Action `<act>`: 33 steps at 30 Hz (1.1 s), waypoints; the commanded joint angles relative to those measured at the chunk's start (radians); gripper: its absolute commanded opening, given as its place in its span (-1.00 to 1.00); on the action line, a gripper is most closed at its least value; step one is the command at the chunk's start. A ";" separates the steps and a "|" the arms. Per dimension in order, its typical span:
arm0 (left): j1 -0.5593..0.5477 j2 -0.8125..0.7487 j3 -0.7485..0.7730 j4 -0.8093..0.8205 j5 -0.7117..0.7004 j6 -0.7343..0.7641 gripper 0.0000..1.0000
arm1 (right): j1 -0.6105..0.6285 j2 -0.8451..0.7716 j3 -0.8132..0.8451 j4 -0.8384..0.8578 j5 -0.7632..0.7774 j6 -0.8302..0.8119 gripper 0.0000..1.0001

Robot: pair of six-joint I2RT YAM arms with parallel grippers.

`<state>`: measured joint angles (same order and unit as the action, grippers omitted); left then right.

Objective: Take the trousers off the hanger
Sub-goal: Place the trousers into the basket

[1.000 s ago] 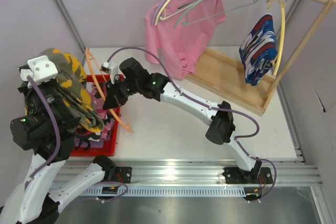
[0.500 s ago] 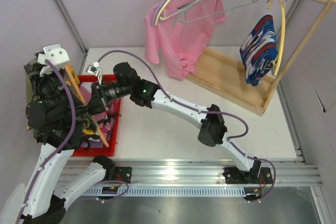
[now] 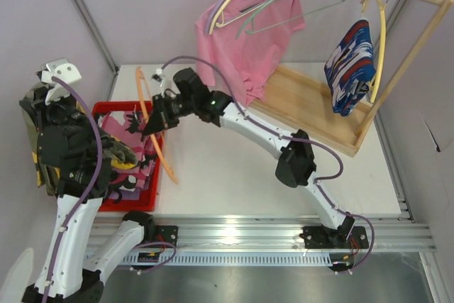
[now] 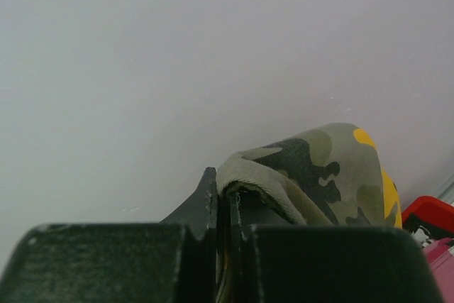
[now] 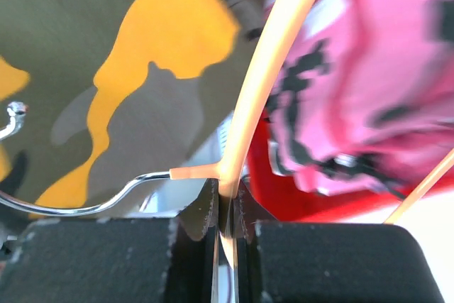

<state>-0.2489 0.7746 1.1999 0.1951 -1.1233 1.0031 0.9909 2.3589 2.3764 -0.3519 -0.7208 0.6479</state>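
My left gripper (image 4: 228, 200) is shut on a fold of the yellow-olive camouflage trousers (image 4: 323, 168), raised at the far left beside the wall; they hang along the left arm (image 3: 33, 148). The right gripper (image 3: 152, 126) is shut on a bare orange hanger (image 3: 147, 108) over the bin's right side; in the right wrist view its jaws (image 5: 228, 200) pinch the hanger (image 5: 273, 62) by the metal hook (image 5: 71, 204). Pink-and-black camouflage trousers (image 3: 119, 124) lie in the red bin (image 3: 139, 200). Blue, white and red trousers (image 3: 349, 65) hang on a yellow hanger (image 3: 381, 26).
A wooden rack (image 3: 305, 108) stands at the back right, its rail carrying a pink T-shirt (image 3: 248, 47) and a green hanger (image 3: 305, 5). Grey walls close in the left and back. The aluminium rail (image 3: 234, 232) runs along the near edge.
The right gripper has pulled the orange hanger right and away from the left arm, and the hanger is now bare. The left arm has drawn the yellow-olive trousers further left.
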 commanded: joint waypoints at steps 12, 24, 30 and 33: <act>0.074 -0.087 -0.075 0.127 0.002 0.245 -1.00 | -0.164 -0.418 -0.173 -0.213 0.090 -0.252 -1.00; 0.175 -0.120 -0.123 0.152 0.100 0.460 -1.00 | -0.261 -0.601 -0.410 -0.213 0.158 -0.283 -1.00; 0.183 -0.118 -0.083 0.049 0.148 0.454 -1.00 | -0.285 -0.639 -0.448 -0.217 0.165 -0.292 -1.00; 0.183 -0.123 -0.146 0.065 0.181 0.544 -1.00 | -0.300 -0.658 -0.482 -0.213 0.173 -0.287 -1.00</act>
<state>-0.0769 0.6624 1.0554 0.2302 -1.0603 1.4235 0.7116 1.7729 1.9038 -0.5968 -0.5751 0.3637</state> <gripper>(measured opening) 0.050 0.075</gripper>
